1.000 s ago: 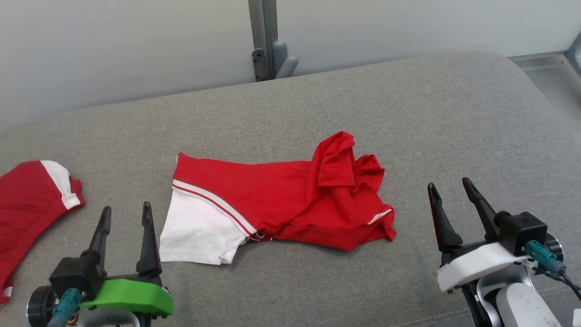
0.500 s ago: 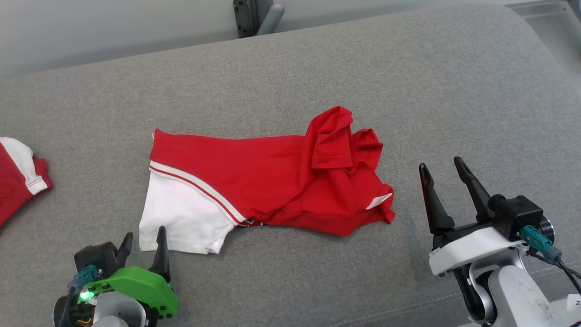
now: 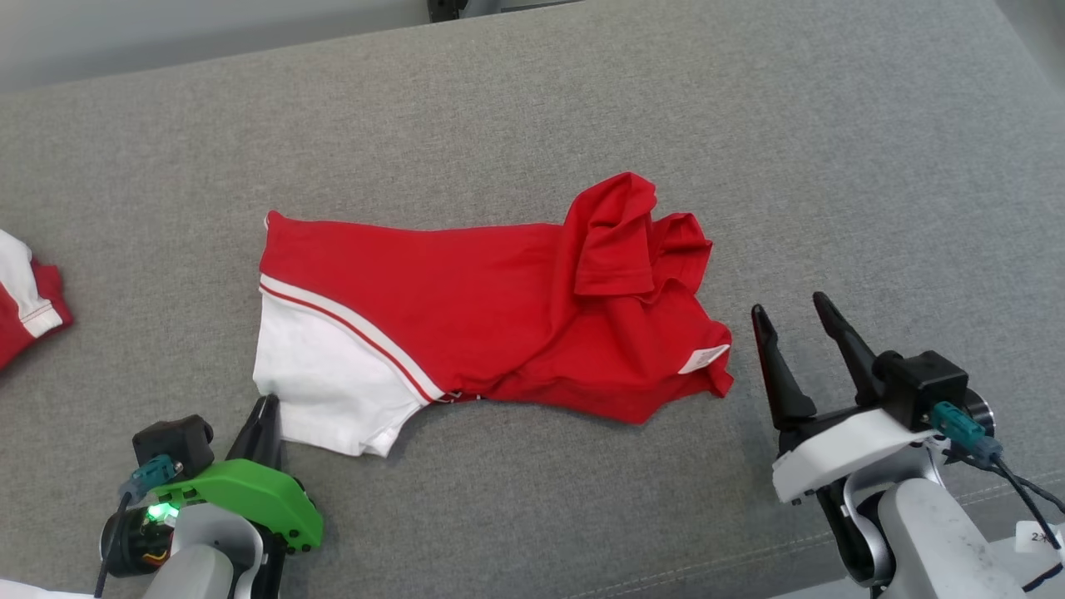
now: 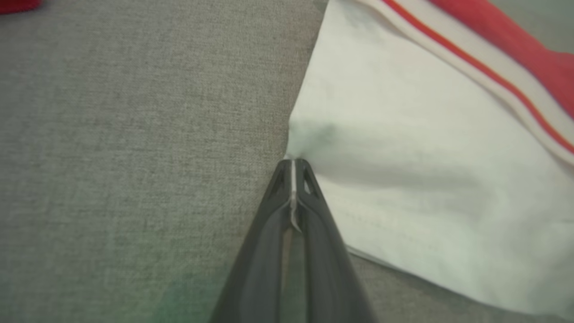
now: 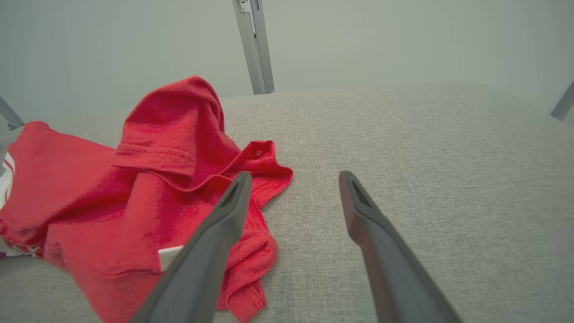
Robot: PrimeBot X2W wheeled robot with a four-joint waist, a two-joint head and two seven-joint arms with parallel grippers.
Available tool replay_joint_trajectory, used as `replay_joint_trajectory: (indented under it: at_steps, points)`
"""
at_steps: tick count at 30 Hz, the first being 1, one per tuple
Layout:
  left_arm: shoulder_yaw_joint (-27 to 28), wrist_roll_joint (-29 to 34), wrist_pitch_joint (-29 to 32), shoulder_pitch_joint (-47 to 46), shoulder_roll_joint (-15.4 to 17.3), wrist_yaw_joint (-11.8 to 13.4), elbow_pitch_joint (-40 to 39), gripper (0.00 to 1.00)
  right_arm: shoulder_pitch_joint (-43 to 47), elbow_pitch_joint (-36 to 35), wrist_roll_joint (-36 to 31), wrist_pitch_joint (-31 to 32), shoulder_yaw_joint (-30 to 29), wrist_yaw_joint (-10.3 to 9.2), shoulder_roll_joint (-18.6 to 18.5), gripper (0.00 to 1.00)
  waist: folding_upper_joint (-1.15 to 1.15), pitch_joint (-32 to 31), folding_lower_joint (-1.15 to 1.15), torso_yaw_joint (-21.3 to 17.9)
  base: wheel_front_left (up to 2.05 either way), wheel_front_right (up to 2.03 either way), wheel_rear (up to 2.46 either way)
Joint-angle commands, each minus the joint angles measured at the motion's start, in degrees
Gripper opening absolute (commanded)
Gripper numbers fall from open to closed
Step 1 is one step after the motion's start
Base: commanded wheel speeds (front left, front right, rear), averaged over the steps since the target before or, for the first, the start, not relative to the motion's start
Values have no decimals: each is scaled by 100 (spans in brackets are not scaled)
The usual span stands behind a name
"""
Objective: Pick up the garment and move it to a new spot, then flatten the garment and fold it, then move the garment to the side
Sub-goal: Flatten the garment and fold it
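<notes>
- Since a second ago the left gripper (image 3: 268, 404) has dropped low at the lower left of the head view and gone from wide open to closed.
- Its fingers meet on the white corner of the garment (image 3: 466, 308). In the left wrist view a white sliver sits between them and the cloth puckers at the tips.
- Red with a white panel and stripe, the garment lies across the centre of the head view, its red end bunched toward the right.
- At the lower right, the right gripper (image 3: 789, 304) has its fingers spread wide and holds nothing, just beside that bunched end.
- Everything rests on a grey woven cushion (image 3: 749, 133).
- Behind it, a pale wall (image 3: 166, 33) runs along the top left, and a grey metal post (image 5: 253, 45) rises at top centre of the right wrist view.
- Another red-and-white cloth (image 3: 25, 312) lies at the left edge, well apart.
</notes>
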Motion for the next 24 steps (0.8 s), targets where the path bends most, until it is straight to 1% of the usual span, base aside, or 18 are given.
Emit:
replay_joint_trajectory:
  at_steps: [1,3,10,15,16,17,18,19,24]
  points:
    - [-78,37,35,-59,-61,-36,107,0,-112,130,62,43,155,-2,-58,100,0,101,0,56,0,0,0]
    - [-89,42,25,-105,-66,-44,118,0,-171,215,121,37,237,-2,-76,100,0,137,0,77,0,0,0]
    - [-171,112,-55,-306,-109,-50,202,0,-593,974,386,67,741,-2,-172,100,0,373,0,220,0,0,0]
    - [-153,104,-157,-375,-104,-40,243,0,-812,1383,584,137,873,-2,-200,100,0,464,0,267,0,0,0]
    - [-150,108,-182,-384,-96,-37,244,0,-836,1424,631,133,891,-2,-206,57,0,474,0,270,0,0,0]
    - [-149,113,-212,-393,-89,-34,241,0,-844,1457,672,140,911,-2,-215,41,0,482,0,273,0,0,0]
    - [-146,121,-243,-403,-82,-36,229,0,-853,1472,706,131,925,-2,-236,23,0,490,0,275,0,0,0]
    - [-142,139,-293,-419,-71,-27,203,0,-866,1469,748,105,933,-2,-257,0,0,496,0,273,0,0,0]
    - [-93,189,-506,-434,-13,31,11,0,-912,1299,839,16,941,-3,-369,0,0,487,0,231,0,0,0]
